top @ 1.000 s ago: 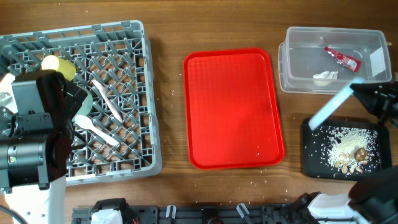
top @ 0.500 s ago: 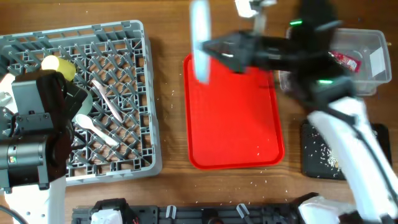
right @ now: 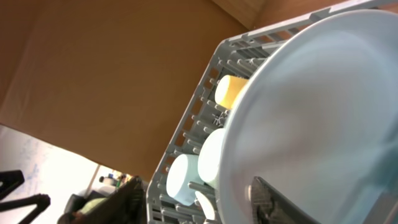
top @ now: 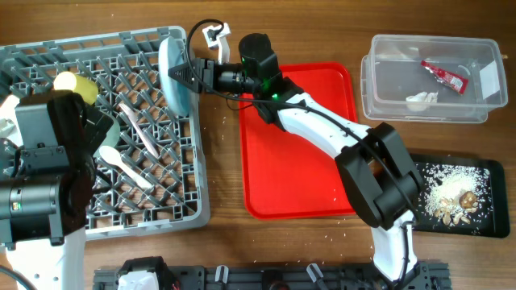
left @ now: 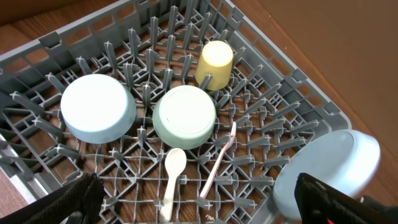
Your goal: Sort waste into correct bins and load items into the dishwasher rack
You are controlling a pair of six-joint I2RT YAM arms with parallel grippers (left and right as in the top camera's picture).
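Observation:
The pale blue plate (top: 172, 72) (left: 329, 171) (right: 323, 112) stands on edge at the right side of the grey dishwasher rack (top: 196, 177). My right gripper (top: 184, 76) (right: 196, 180) is open around it; one finger lies against its face and the other stands clear. In the rack are a yellow cup (top: 74, 83) (left: 215, 61), two mint bowls (left: 98, 107) (left: 185, 116), a spoon (left: 173, 177) and a fork (left: 219, 162). My left gripper (left: 199, 199) hangs open and empty above them.
A red tray (top: 298, 161) lies under my right arm. At the right, a clear tub (top: 387, 105) holds a red wrapper (top: 444, 76) and a tissue (top: 421, 100). A black tray (top: 451, 159) holds food scraps (top: 459, 200). My left arm (top: 48, 169) covers the rack's left part.
My right arm swung from the black tray across the red tray to the rack with the plate. Its jaws have parted and the plate now stands in the rack.

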